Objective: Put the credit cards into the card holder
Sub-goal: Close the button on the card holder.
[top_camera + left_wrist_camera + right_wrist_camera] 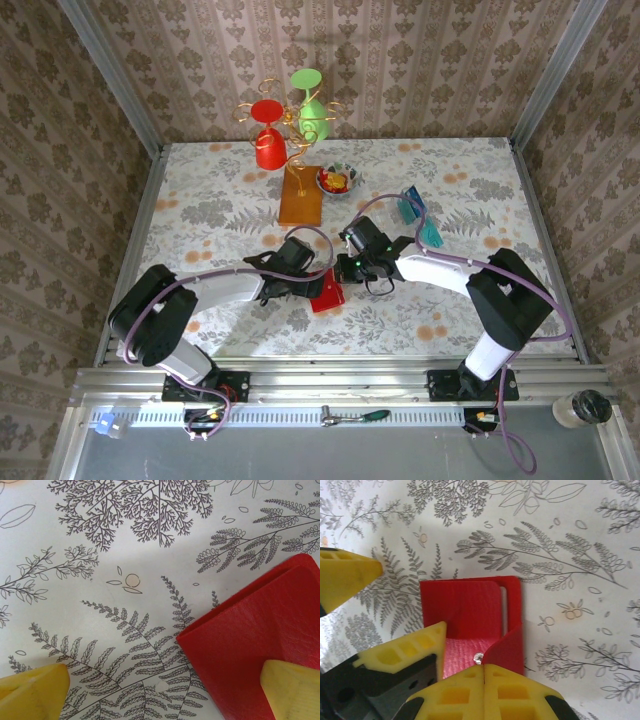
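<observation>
no card is in yet: the thin teal-blue rectangular credit cards lie far right on the floral-patterned counter, well apart from the small, glossy red, flat fold-over card holder, which lies near the middle, between the two arms. the opening step is judged to be in hand. the right end effector is closed on the edge of the lifted flap, so the pink inside is partly shown. the left end effector is spread wide, one finger over the cover; contact cannot be told. the card holder is nearly square, so no long axis is marked; its opening is turned toward the right end effector. fetching and inserting every card is left.
</observation>
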Robot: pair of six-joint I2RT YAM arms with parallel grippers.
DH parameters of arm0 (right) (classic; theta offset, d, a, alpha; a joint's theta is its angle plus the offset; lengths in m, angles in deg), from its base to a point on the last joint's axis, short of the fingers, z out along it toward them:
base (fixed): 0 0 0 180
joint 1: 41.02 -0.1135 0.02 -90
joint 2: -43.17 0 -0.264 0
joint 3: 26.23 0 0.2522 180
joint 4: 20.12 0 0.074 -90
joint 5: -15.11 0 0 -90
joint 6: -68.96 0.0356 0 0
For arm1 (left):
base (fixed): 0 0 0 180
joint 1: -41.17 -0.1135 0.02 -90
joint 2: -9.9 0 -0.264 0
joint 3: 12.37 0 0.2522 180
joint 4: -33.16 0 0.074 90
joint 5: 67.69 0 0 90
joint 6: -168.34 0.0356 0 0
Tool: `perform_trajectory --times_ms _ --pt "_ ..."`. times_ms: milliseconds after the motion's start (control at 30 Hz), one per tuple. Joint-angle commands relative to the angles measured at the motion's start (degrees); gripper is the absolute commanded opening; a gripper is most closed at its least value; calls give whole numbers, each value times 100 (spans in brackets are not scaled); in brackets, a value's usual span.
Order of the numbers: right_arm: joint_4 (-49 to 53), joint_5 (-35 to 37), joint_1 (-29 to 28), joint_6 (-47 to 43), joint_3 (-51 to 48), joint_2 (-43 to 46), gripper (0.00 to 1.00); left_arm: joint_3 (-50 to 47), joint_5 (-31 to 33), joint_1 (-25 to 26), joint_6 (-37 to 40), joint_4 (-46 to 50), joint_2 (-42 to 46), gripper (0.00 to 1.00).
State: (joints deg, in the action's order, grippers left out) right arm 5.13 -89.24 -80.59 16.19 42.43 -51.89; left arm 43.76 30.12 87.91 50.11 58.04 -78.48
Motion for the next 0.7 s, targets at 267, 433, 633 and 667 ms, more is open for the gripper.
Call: perform_trajectory --times_ms 267,433,633,667 --pt "-582 -486 3 381 -133 -371 0 -186 -22 138 64 28 14 100" --pt "-705 -542 -15 451 -163 -479 0 -194 -22 137 67 13 10 100" --pt "-832 -565 -46 524 -234 -609 0 -185 -25 134 72 13 6 100" --pt "-840 -569 -51 538 -241 -626 0 -185 -17 134 73 17 4 100"
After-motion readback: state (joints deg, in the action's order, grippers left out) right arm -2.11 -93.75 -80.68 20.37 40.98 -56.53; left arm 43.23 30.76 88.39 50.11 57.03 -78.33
